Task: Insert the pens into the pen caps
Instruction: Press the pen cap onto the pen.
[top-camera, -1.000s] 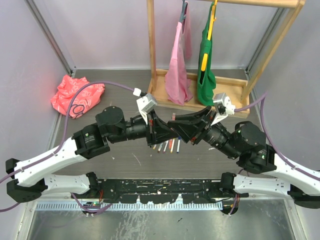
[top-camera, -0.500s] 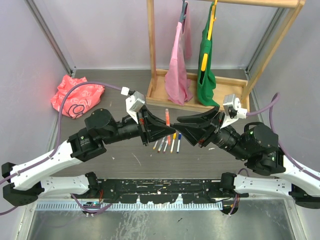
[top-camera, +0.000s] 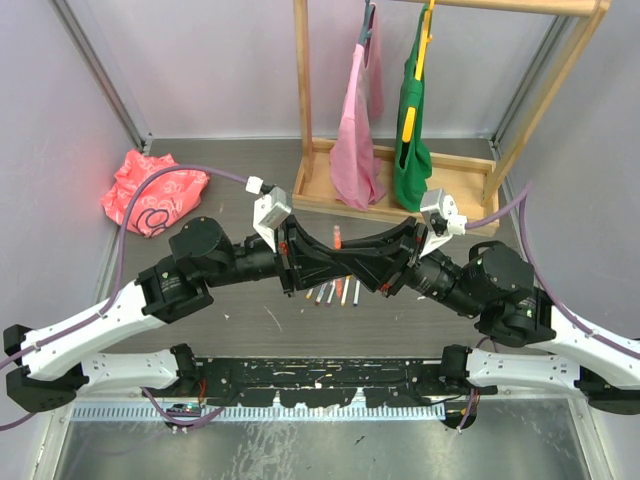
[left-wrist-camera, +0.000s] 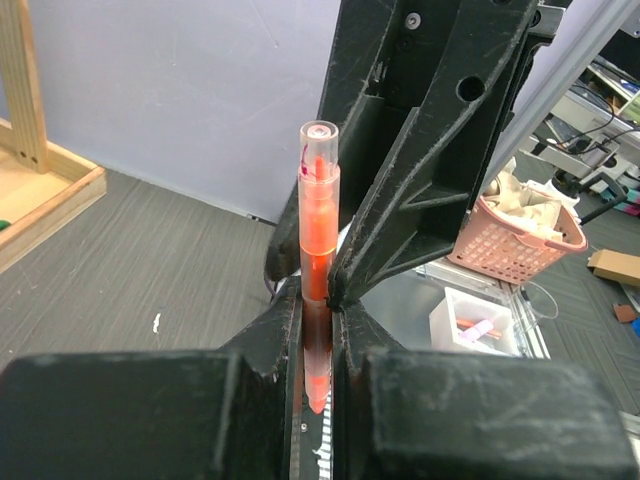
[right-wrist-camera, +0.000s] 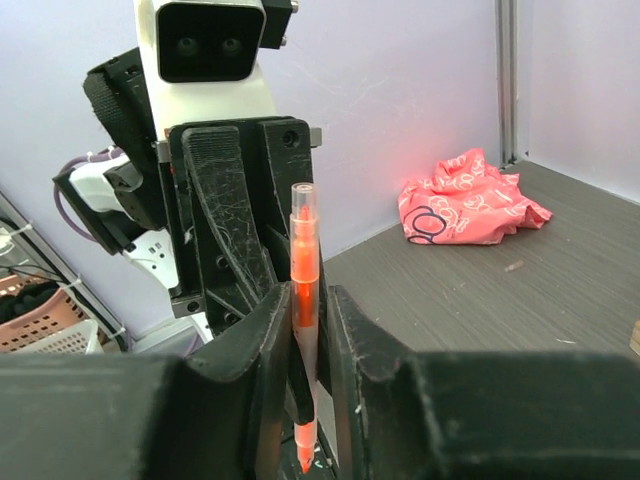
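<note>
An orange pen (left-wrist-camera: 318, 250) stands upright between both grippers above the middle of the table, its orange pen cap (left-wrist-camera: 319, 165) on the upper end and its tip pointing down. My left gripper (left-wrist-camera: 318, 305) is shut on the lower barrel. From the opposite side my right gripper (right-wrist-camera: 308, 300) has its jaws closing round the same pen (right-wrist-camera: 304, 270) just above. In the top view the two grippers (top-camera: 328, 262) (top-camera: 352, 262) meet tip to tip with the pen (top-camera: 337, 238) sticking up. Several more pens (top-camera: 330, 293) lie on the table below. No loose pen caps are in view.
A wooden rack (top-camera: 400, 190) with a pink bag (top-camera: 355, 140) and a green bag (top-camera: 410, 150) stands behind the grippers. A crumpled pink bag (top-camera: 153, 190) lies at the back left. Metal frame posts line both sides.
Half a second ago the grippers were apart, with the pen in the left one only. The right gripper has moved back in and is closing round the pen.
</note>
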